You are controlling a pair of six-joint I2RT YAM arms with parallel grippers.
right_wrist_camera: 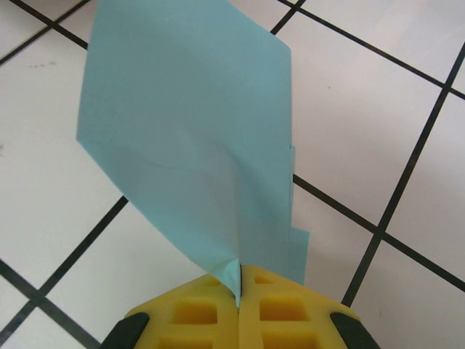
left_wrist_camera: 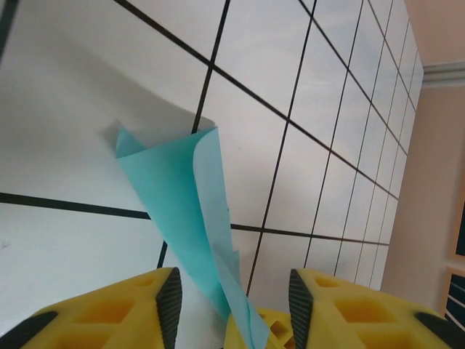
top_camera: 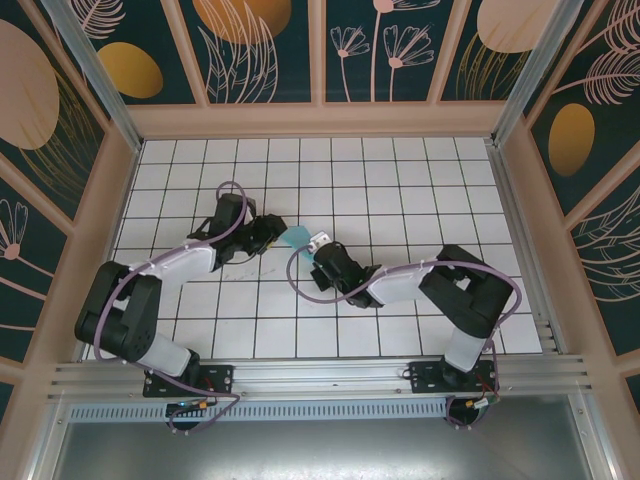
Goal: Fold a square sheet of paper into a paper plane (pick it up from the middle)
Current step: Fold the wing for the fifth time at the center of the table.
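Observation:
The light-blue sheet of paper is folded into a tapering, layered shape and hangs above the white grid table, between the two grippers. My right gripper is shut on the narrow end of the paper, and the wide end fans out away from it. My left gripper is open. The folded paper is beyond its black pads, clear of them. In the left wrist view, the right gripper's yellow fingers show low between my left jaws.
The white gridded table stretches out behind and to both sides of the grippers. Wooden walls with patterned panels enclose it. An aluminium rail runs along the near edge by the arm bases.

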